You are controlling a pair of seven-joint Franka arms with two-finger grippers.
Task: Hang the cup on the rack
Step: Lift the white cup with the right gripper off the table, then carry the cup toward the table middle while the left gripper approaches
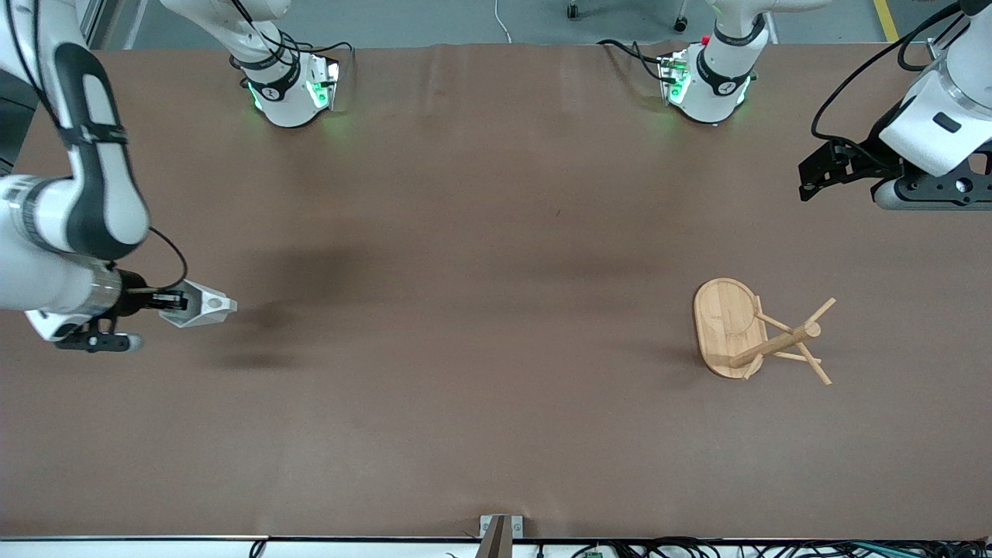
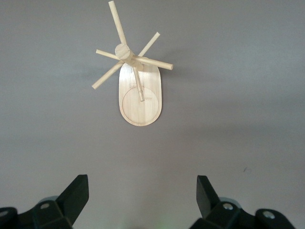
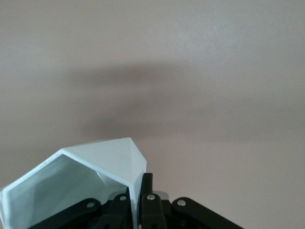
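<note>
My right gripper is shut on the wall of the white faceted cup and holds it above the table at the right arm's end. In the right wrist view the cup fills the space by the jaws, its rim pinched between the fingertips. The bamboo rack stands on its oval base toward the left arm's end of the table, with post and pegs. It also shows in the left wrist view. My left gripper is open and empty, up in the air, off from the rack.
The brown table cover spreads between the cup and the rack with nothing on it. The two arm bases stand along the table's edge away from the front camera. A small bracket sits at the edge nearest the front camera.
</note>
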